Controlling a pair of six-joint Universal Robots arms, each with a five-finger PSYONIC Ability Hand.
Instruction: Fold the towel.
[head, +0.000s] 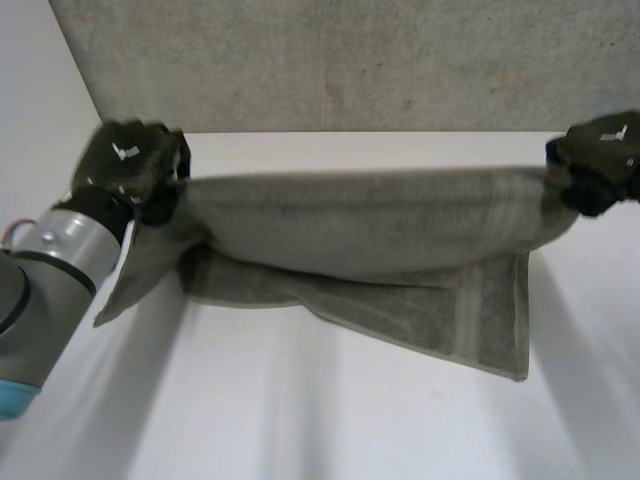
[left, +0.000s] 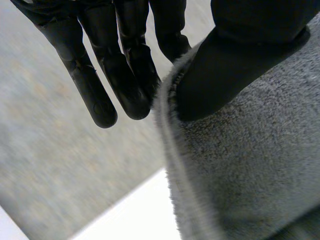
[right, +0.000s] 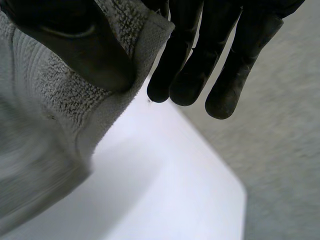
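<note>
A grey-green towel (head: 370, 240) hangs stretched between my two hands above the white table (head: 320, 420), sagging in the middle with its lower layers hanging clear of the tabletop. My left hand (head: 130, 170) holds the towel's left end; in the left wrist view its thumb (left: 225, 65) presses the towel's edge (left: 240, 165) against the fingers (left: 125, 80). My right hand (head: 598, 165) holds the right end. There the thumb (right: 75, 45) pins the towel's hem (right: 80, 100) against the fingers (right: 200, 60).
A speckled grey wall stands beyond the table's far edge. One corner of the towel (head: 515, 370) hangs lowest near the right. A loose flap (head: 125, 295) droops beside my left forearm.
</note>
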